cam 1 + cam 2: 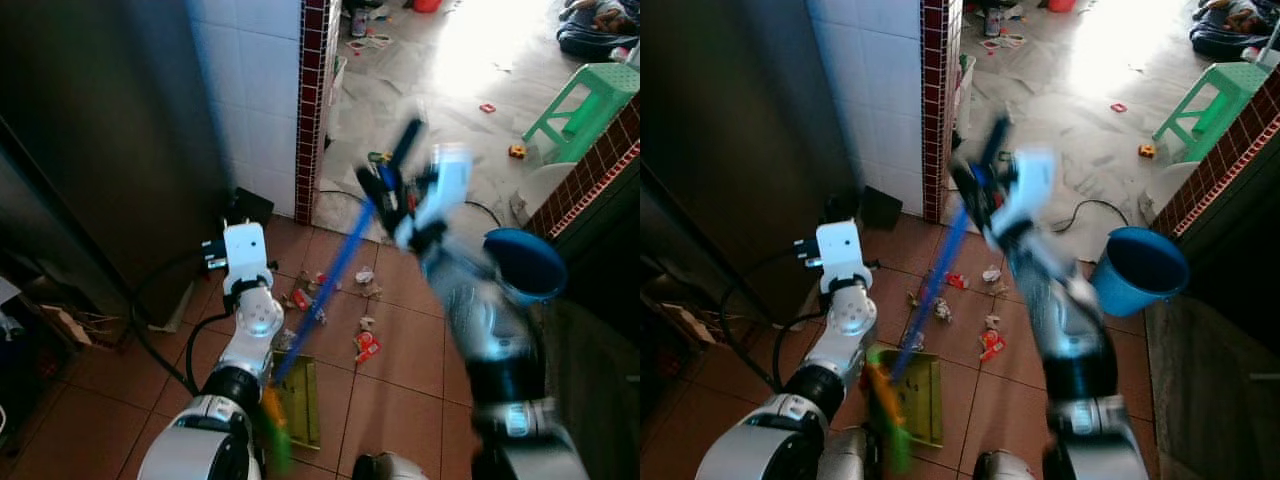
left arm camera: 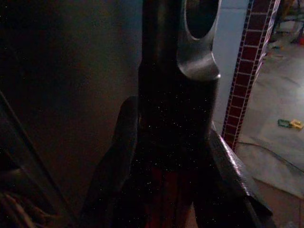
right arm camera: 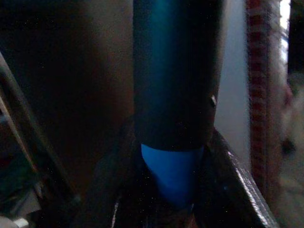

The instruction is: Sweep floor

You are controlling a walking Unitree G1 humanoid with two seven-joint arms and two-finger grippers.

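Right gripper (image 1: 392, 190), frame centre, clamped on blue broom handle (image 1: 335, 270) near top for leverage (arm blurred). Left gripper (image 2: 171, 156) closed on dark shaft, likely dustpan (image 1: 298, 400), lower centre. Litter (image 1: 365, 345) mid-floor on tiles, just above pan.

Terracotta floor tiles (image 1: 400, 350), white tiled wall (image 1: 255, 90), green stool (image 1: 585, 100), sunlit doorway.
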